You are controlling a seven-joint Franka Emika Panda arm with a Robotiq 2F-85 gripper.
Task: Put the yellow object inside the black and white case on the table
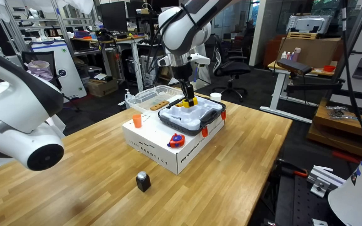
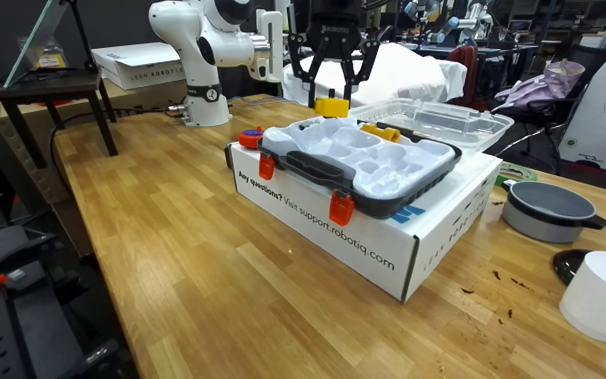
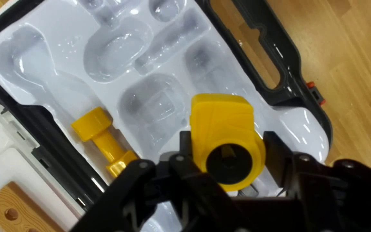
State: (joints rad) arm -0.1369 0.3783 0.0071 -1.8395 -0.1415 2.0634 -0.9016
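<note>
- The yellow object (image 3: pixel 222 119), a rounded piece with a black disc on its face, is over the black and white case (image 3: pixel 69 35); whether it touches the inner tray is unclear.
- The gripper (image 3: pixel 226 145) grasps it, one finger pressed to either side.
- The case lies with its moulded grey-blue hollows facing up; orange-red clasps (image 2: pixel 341 208) hang from its handle edge.
- A dumbbell-shaped yellow piece (image 3: pixel 108 143) lies inside, near the edge opposite the handle.
- A white box (image 2: pixel 334 237) bears the case, an orange cup (image 1: pixel 137 121) and a red and blue toy (image 1: pixel 177 141).
- Beside the case are a clear plastic shell (image 2: pixel 424 120) and a wooden piece (image 3: pixel 19 211) with holes.
- The box rests on the table (image 2: pixel 203 273).
- Also on the table: a black block (image 1: pixel 143 182) with silvery top, a grey pan (image 2: pixel 534 226) and a white container (image 2: pixel 600 300).
</note>
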